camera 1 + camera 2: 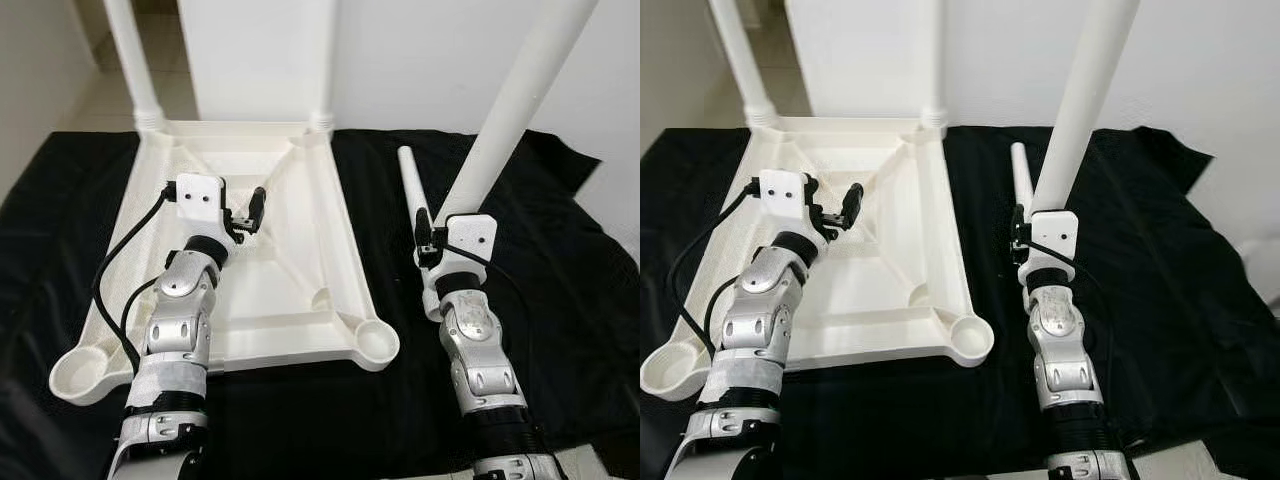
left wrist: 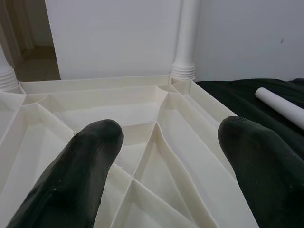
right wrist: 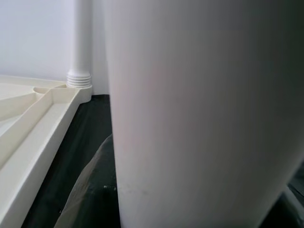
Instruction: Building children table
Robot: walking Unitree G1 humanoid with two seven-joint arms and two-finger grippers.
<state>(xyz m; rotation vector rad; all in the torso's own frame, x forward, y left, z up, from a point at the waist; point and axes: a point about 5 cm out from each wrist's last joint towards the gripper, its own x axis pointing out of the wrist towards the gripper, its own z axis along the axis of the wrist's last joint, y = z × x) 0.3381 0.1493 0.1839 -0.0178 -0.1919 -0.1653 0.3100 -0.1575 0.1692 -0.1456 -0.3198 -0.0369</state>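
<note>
Head view: upturned white ribbed plastic tabletop on black cloth. Right gripper is clamped on a long white plastic leg, held near-upright — the empty near-right corner socket lies just left of it.

Left wrist view: left gripper spread empty over the ribs.

Right wrist view: leg close against the lens.

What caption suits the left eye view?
Right claw holds a white table leg upright beside the upturned tabletop; open left claw hovers over its ribbed underside.
</note>
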